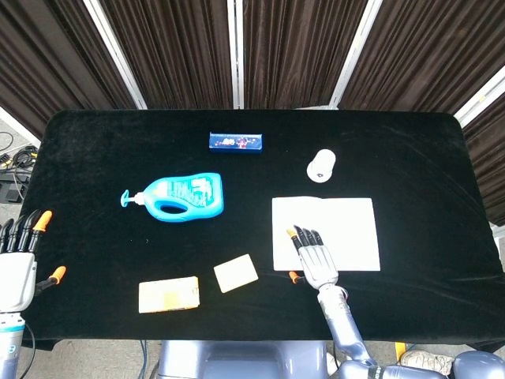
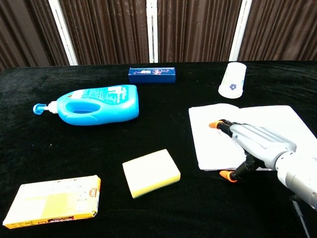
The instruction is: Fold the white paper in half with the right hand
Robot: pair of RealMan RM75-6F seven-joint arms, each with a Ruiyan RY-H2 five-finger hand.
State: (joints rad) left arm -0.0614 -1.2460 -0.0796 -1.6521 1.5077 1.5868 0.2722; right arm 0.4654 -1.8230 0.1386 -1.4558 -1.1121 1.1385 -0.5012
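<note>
Our right hand point(image 1: 314, 257), fingers spread flat and holding nothing, rests over the near left corner of the flat white rectangular paper sheet point(image 1: 347, 229), whose long axis runs rightward away from it across the black tabletop point(image 1: 95, 158).

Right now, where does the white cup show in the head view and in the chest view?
Head view: the white cup lies right of centre, just above the white paper.
Chest view: the cup sits upper right, behind the paper.
Shared landmark: the blue box, to the cup's left in both.
</note>
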